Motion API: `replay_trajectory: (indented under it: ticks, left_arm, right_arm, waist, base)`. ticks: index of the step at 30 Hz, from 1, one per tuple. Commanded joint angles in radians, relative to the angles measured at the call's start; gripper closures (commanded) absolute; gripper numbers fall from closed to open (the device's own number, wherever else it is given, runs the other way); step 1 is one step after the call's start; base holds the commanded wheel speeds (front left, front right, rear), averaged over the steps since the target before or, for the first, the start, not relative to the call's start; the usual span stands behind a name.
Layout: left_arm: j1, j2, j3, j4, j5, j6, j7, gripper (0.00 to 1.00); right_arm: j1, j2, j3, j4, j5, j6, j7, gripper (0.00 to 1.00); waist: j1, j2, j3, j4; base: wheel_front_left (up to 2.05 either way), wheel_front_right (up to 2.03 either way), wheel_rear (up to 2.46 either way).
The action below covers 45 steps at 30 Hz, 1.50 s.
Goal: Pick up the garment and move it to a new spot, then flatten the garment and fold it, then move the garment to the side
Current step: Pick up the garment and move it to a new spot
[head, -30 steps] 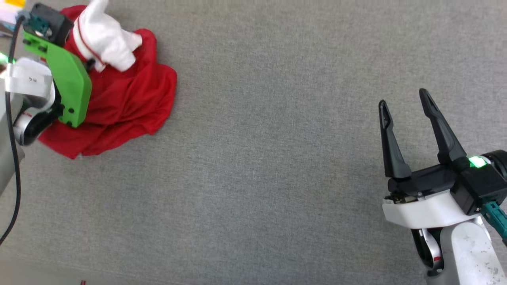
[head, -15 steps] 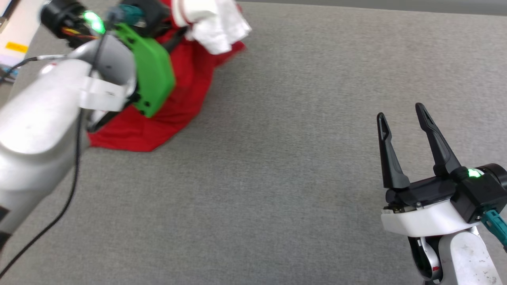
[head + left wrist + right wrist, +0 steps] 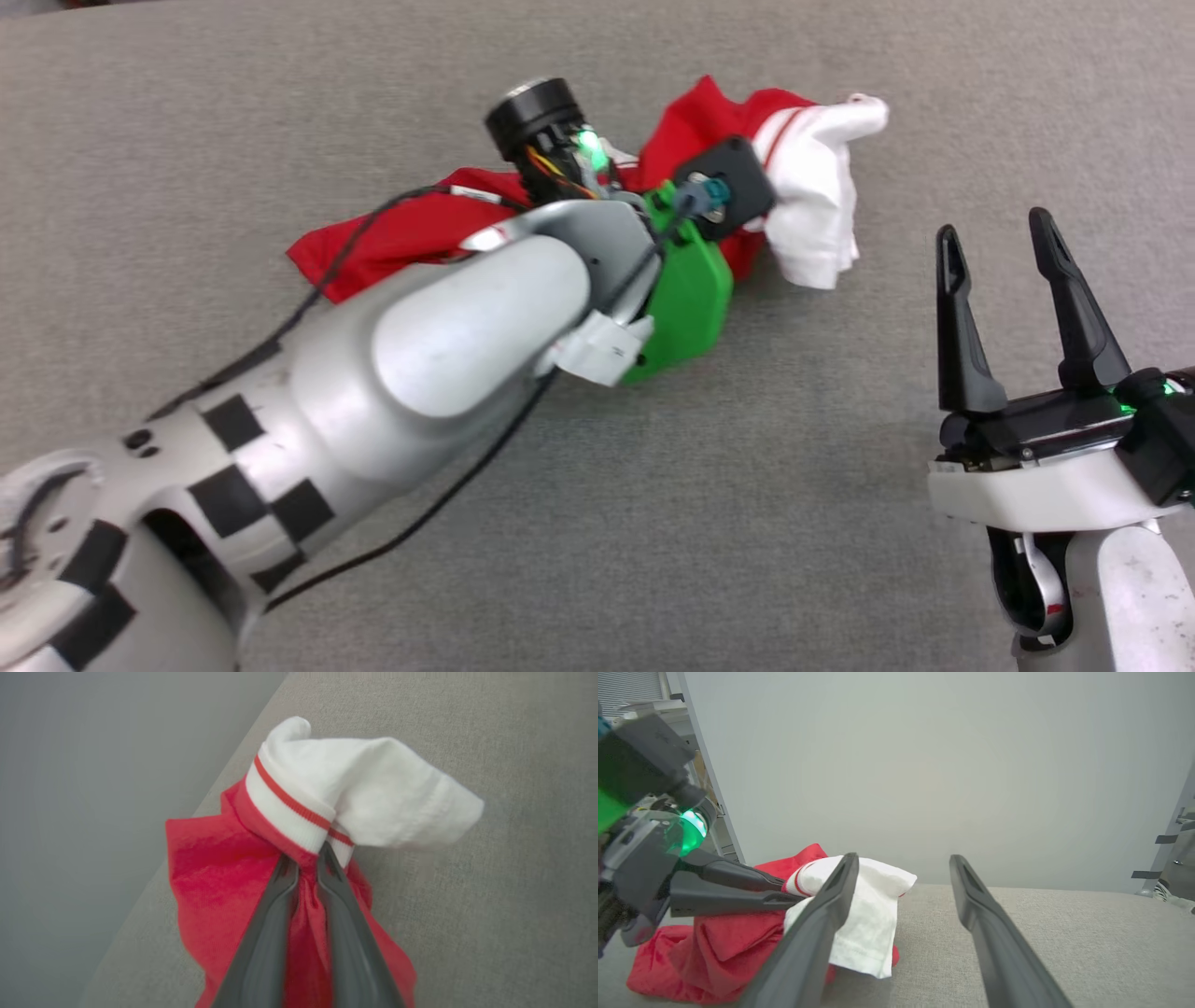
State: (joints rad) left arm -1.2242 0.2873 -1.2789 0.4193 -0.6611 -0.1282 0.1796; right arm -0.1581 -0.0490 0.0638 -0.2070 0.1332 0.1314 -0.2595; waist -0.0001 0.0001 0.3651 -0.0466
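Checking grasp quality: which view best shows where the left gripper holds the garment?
Left wrist view: the left gripper pinches the garment at the sleeve's striped trim. In the head view the arm covers the grip; the right wrist view shows it side-on.

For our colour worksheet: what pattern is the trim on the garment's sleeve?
The trim is white with thin red stripes; clearest in the left wrist view.

Silver-grey left forearm (image 3: 448, 364); bears black checker squares (image 3: 224, 425), a loose black cable (image 3: 401, 541) and a green wrist bracket (image 3: 686, 299). Right hand (image 3: 994, 224): two long dark tapered fingers (image 3: 962, 336) on a black base, white housing (image 3: 1027, 485) below, green lamp (image 3: 1162, 387) lit.
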Motion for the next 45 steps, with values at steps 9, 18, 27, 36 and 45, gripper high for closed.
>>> replay_trajectory:
  ticks: [9, 18, 27, 36, 45]
  left_arm:
    - [0.219, -0.120, -0.001, 0.013, 0.167, -0.002, 0.096, 1.00]
    - [0.285, -0.133, -0.001, -0.005, 0.207, -0.002, 0.095, 0.58]
    - [0.217, -0.149, 0.020, 0.055, 0.191, 0.000, -0.199, 0.00]
    - [0.294, -0.066, 0.177, 0.053, 0.158, 0.152, -0.420, 0.00]
    - [0.538, 0.069, 0.436, -0.115, 0.166, 0.344, -0.441, 0.00]
  right_arm:
    - [-0.028, -0.001, -0.025, -0.012, 0.027, -0.001, -0.002, 0.00]
    - [-0.028, -0.001, -0.029, -0.001, 0.016, -0.001, -0.002, 0.00]
    - [0.018, -0.001, -0.051, 0.015, -0.017, -0.001, -0.002, 0.00]
    - [0.086, -0.001, -0.073, 0.040, -0.039, -0.001, -0.002, 0.00]
    - [0.126, -0.001, -0.080, 0.064, -0.064, -0.001, -0.002, 0.00]
  waist:
    - [0.0001, -0.0001, 0.093, -0.123]
    - [0.0001, -0.0001, 0.073, -0.094]
    - [0.0001, -0.0001, -0.041, -0.007]
    - [0.0001, -0.0001, -0.141, 0.061]
    - [0.0001, -0.0001, -0.201, 0.088]
  base:
    - [0.00, 0.00, 0.00]
    - [0.00, 0.00, 0.00]
    - [0.00, 0.00, 0.00]
    - [0.00, 0.00, 0.00]
    - [0.00, 0.00, 0.00]
